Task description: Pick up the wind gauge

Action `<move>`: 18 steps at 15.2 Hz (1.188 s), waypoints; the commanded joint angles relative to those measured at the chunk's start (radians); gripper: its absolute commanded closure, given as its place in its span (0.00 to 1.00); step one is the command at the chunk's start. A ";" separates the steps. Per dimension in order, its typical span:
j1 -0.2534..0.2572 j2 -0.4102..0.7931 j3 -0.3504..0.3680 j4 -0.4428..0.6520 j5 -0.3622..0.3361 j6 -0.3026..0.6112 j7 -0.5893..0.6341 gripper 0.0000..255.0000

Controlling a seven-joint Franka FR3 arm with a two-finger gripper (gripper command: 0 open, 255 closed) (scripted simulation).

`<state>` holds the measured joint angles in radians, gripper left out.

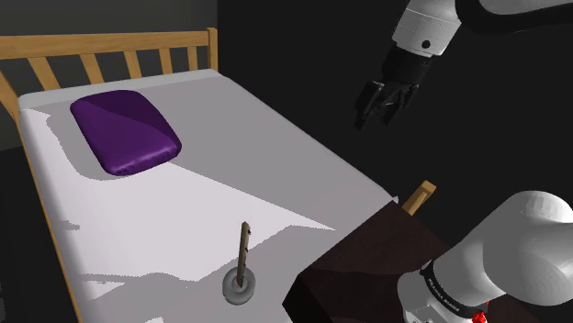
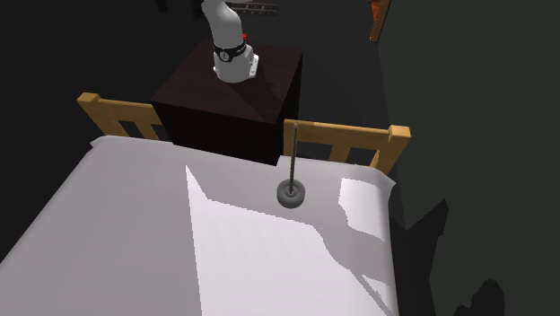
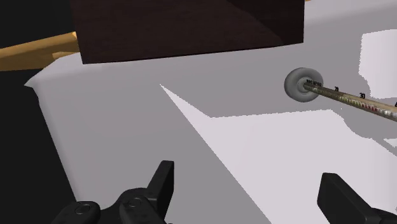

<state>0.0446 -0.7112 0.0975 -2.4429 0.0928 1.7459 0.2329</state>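
Note:
The wind gauge (image 1: 241, 272) is a thin brown graduated stick standing upright on a round grey base, near the foot of the white bed (image 1: 239, 183), close to the dark stand (image 1: 367, 266). It appears again as the wind gauge (image 2: 291, 179) by the wooden footboard, and as the wind gauge (image 3: 331, 92) well ahead of the fingers and off to one side. My black gripper (image 1: 378, 105) hangs high above the bed's far edge, open, with nothing between its fingers. In the wrist view the gripper (image 3: 251, 191) shows its fingers standing wide apart.
A purple pillow (image 1: 126, 131) lies near the slatted wooden headboard (image 1: 110, 55). The dark box stand (image 2: 233, 99) butts against the wooden footboard (image 2: 345, 144). Black area surrounds the bed.

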 commanded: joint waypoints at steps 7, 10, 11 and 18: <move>0.065 0.140 0.140 -0.052 0.080 0.188 0.117 0.00; 0.084 0.215 0.193 -0.050 0.100 0.261 0.160 0.00; 0.090 0.243 0.210 -0.047 0.104 0.285 0.175 0.00; 0.118 0.463 0.331 0.007 0.095 0.447 0.295 0.00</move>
<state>0.1586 -0.2872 0.4081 -2.4468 0.1930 2.1647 0.5053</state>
